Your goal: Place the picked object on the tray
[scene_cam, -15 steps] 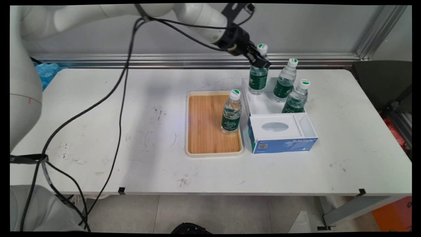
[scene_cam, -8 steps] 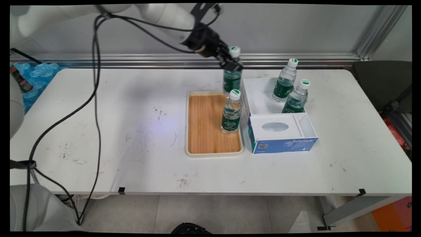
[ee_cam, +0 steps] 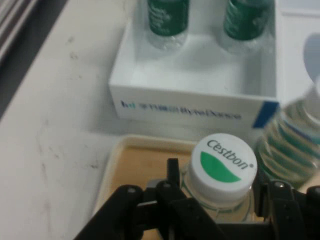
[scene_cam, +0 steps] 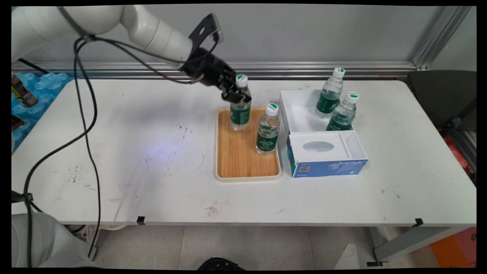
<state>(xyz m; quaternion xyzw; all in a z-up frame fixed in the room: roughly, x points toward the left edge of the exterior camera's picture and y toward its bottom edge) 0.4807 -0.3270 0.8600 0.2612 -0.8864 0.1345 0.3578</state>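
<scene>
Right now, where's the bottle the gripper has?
In the main view the held bottle is over the wooden tray's far end, up-left of the other tray bottle; the gripper clamps its neck.

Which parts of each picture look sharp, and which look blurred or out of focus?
Main view: the tray, the standing bottle and the box's lettering are crisp. Hand view: the gripped bottle's cap lettering reads clearly, while the box's print, the two bottles inside it and the bottle at the right edge are soft.
</scene>
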